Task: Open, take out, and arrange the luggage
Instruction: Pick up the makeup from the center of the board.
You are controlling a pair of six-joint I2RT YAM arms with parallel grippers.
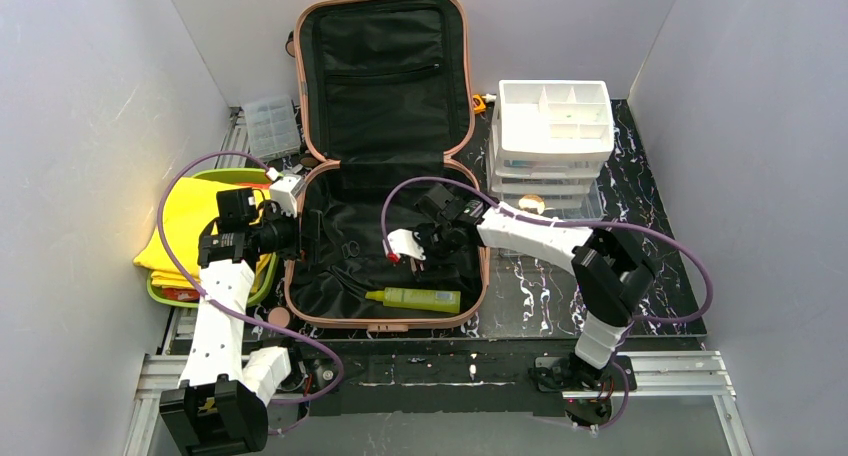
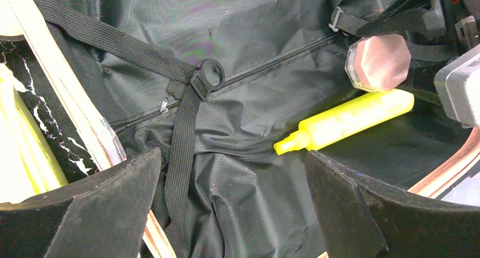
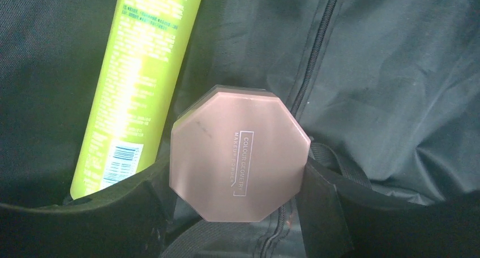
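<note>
Luggage (image 1: 380,156) lies open in the middle of the black marbled table (image 1: 640,206), salmon-pink shell outward and black lining up. The lid half, with its zip pocket (image 1: 385,76), is on the far side, and the base half is nearest your arms.

In the base half you have a yellow-green bottle (image 1: 415,298) lying on its side near the front rim, nozzle pointing to your left. An octagonal rose-gold compact (image 3: 240,156) lies just beside it. Black packing straps (image 2: 181,128) cross the lining and meet at a ring buckle (image 2: 209,76).

Your right gripper (image 3: 238,179) is inside that half, its fingers (image 3: 322,213) closed against opposite edges of the compact. Your left gripper (image 2: 232,162) hangs over the base's left rim, jaws spread wide with nothing between them.

Left of the luggage, a lime-green tray (image 1: 160,294) holds a folded yellow cloth (image 1: 190,221). To the right stands a white drawer organizer (image 1: 555,126), its top tray split into compartments; you cannot tell what is in them. A clear compartment box (image 1: 270,126) sits beside the lid's left edge.

On the compact you can read COLOUR GEOMETRY inside a thin frame, with a smaller line beginning MAKEUP; the rest is too small. The bottle carries a barcode on a white patch, and its dense print cannot be read.
</note>
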